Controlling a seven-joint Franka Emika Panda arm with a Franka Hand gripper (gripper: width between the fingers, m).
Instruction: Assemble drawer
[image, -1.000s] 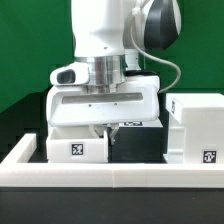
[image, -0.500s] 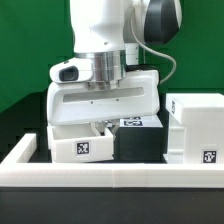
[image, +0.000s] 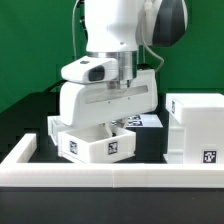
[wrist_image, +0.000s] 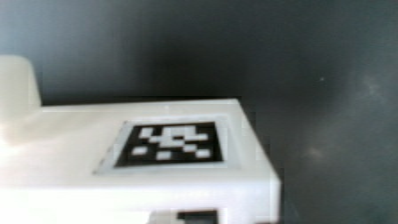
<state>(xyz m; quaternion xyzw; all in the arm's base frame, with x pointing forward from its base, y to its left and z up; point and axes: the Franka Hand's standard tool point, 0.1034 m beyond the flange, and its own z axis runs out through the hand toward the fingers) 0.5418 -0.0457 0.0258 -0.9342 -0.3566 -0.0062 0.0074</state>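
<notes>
Colour is splitting the scene: a green backdrop (image: 30, 50) is rising behind the black table (image: 100, 205). A small tray (image: 92, 150) is sitting askew under the hand (image: 108, 123), behind the low border wall (image: 110, 172) and to the exterior view's left of the tall housing (image: 195, 120). The hand's fingers are dipping behind the tray's walls, nearly closed.

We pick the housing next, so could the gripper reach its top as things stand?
Probably yes: nothing stands over the housing, on the exterior view's right. The gripper is low at the front tray and would need to lift first.
</notes>
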